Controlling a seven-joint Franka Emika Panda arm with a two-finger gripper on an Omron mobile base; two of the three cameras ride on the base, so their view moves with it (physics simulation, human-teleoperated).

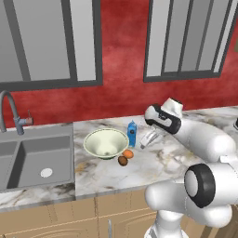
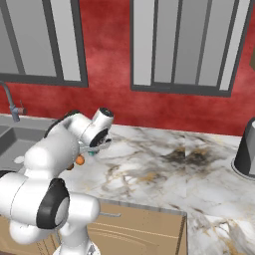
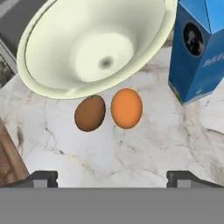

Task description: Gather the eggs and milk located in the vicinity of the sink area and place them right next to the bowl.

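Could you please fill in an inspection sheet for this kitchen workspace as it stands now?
Surface: marble counter, wooden cabinet fronts below.
Job's things: pale cream-green round bowl; orange egg and dark brown egg beside it; blue gabled milk carton upright nearby.
Clutter: dark metal pot on the counter's right.
Grippers: two-finger gripper open, empty, above the eggs.
Cables: nothing seen.
Surroundings: grey metal sink, curved faucet, red wall, windows.

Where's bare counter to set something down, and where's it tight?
Free: the marble right of the milk carton, running to the dark pot, and the front strip between the eggs and the counter edge. Tight: the bowl, with the orange egg, brown egg and carton packed against it, beside the sink.
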